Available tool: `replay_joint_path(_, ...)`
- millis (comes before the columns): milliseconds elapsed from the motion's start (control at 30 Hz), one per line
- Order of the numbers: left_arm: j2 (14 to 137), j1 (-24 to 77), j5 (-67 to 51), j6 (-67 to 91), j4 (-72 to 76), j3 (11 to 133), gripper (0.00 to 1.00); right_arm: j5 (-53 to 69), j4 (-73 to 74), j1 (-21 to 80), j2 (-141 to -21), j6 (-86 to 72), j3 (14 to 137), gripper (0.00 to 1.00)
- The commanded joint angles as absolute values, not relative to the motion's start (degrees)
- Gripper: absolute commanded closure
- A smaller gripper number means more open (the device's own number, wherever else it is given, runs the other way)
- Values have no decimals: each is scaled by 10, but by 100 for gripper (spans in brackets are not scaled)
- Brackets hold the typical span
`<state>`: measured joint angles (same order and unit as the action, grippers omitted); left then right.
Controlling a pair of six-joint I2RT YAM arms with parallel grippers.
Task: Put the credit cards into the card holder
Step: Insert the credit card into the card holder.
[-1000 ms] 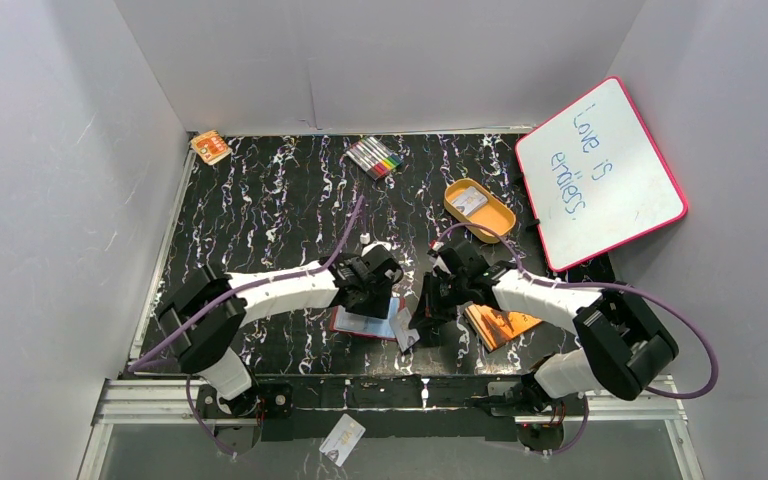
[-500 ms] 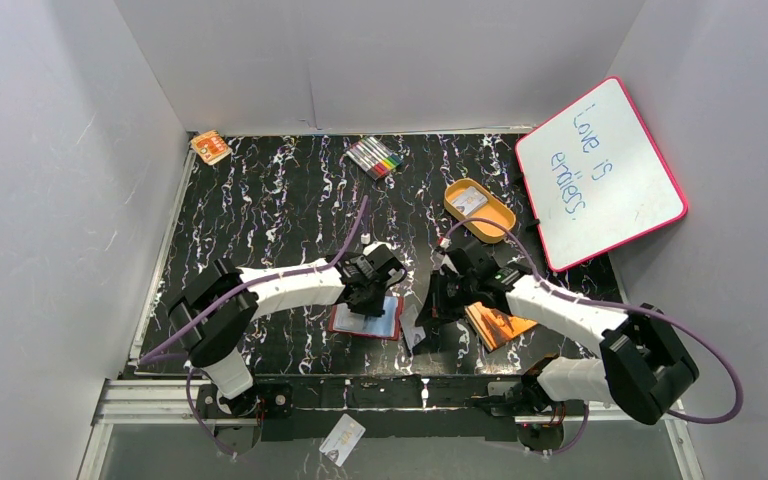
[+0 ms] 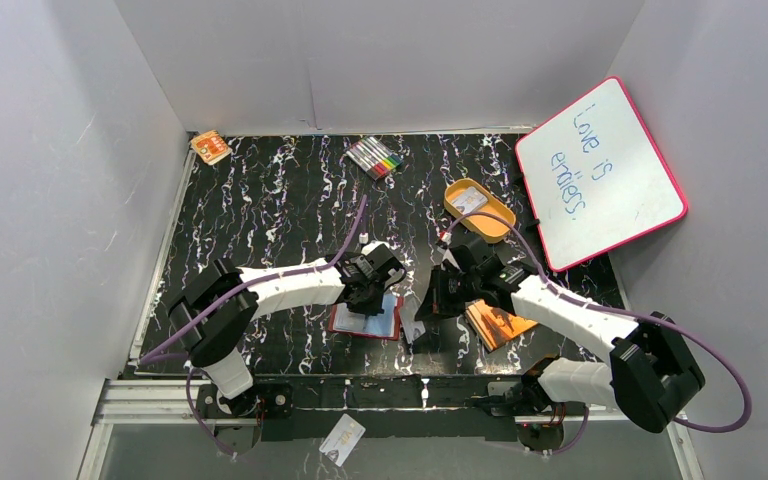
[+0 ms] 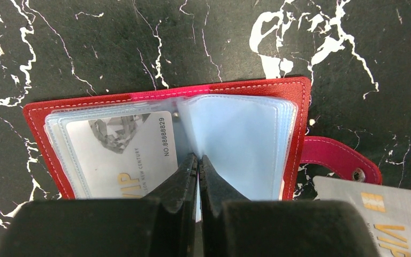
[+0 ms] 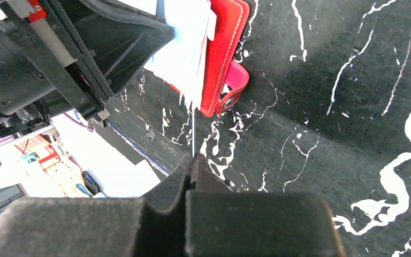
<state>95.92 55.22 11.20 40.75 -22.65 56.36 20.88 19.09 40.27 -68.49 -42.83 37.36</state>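
The card holder (image 4: 166,92) lies open on the black table, red with clear sleeves, and one VIP credit card (image 4: 123,155) sits in its left pocket. My left gripper (image 4: 198,156) is shut at the fold, pinching a clear sleeve (image 4: 235,139). From above, that left gripper (image 3: 370,298) hangs over the card holder (image 3: 343,322). Just right of the snap tab (image 4: 342,160), my right gripper (image 5: 192,158) is shut on a second credit card (image 5: 192,134), seen edge-on. This held credit card (image 3: 413,335) slants out to the left of the right gripper (image 3: 428,315).
An orange booklet (image 3: 500,325) lies under the right forearm. An orange oval tray (image 3: 497,228) holding another card (image 3: 468,203) sits further back. Markers (image 3: 375,157) and a small orange box (image 3: 210,147) are at the far edge, a whiteboard (image 3: 600,170) at the right. A loose card (image 3: 343,440) lies below the table's near edge.
My left gripper's jaws have closed over the open card holder. The right arm has shifted slightly right, still holding its card.
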Motion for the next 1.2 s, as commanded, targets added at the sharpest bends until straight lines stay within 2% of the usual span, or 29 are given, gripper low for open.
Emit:
replay_joint_path(0,986,553,120,414,-237,540,100,236,144,405,-689,-422,400,100)
replay_joint_path(467,981,553,126,422,-234,527,100,195,104,404,-736,-454,407,100)
replay_joint_path(1167,977,553,123,427,-234,524,100,227,69,402,-772,-459,401,100)
